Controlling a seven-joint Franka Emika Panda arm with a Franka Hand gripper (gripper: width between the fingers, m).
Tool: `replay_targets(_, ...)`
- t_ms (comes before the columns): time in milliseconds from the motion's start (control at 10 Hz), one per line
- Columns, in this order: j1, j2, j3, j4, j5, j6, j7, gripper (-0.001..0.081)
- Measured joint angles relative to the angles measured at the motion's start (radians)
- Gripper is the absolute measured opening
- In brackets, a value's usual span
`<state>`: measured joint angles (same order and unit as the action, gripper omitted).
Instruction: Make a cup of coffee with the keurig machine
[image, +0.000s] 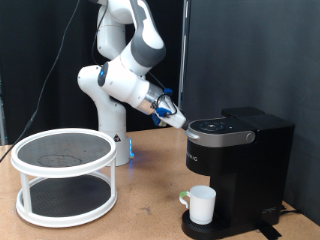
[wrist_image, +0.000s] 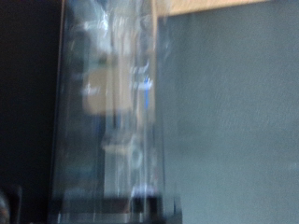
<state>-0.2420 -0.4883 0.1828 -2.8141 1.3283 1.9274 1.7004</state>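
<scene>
The keurig machine (image: 240, 160) stands black and tall at the exterior view's right, with its rounded lid (image: 222, 128) down. The cup (image: 202, 204), a small white mug, sits on the machine's drip base under the spout. My gripper (image: 183, 122) reaches down at a slant from the exterior view's left, its tip at the left edge of the lid. I cannot make out the fingers there. The wrist view is blurred and shows only a glossy translucent surface (wrist_image: 112, 103) close up against a grey background.
A white two-tier round rack (image: 65, 175) with dark mesh shelves stands on the wooden table (image: 140, 215) at the exterior view's left. The arm's white base (image: 112, 130) rises behind it. Black curtains hang at the back.
</scene>
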Motion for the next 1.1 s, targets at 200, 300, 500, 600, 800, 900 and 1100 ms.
replay_targets(200,0.000,-0.078,-0.005,0.009,0.024,-0.020,-0.001,0.0734)
replay_targets(300,0.000,-0.115,-0.008,0.015,0.027,-0.033,0.006,0.0734)
replay_targets(500,0.000,-0.185,-0.017,0.029,0.024,-0.064,0.057,0.0734)
replay_targets(600,0.000,-0.220,-0.025,0.035,0.020,-0.085,0.092,0.0734)
replay_targets(800,0.000,-0.284,-0.043,0.040,0.020,-0.113,0.180,0.0734)
replay_targets(900,0.000,-0.306,-0.051,0.036,0.020,-0.120,0.213,0.0734)
replay_targets(1100,0.000,-0.303,-0.049,0.040,0.034,-0.109,0.185,0.0734)
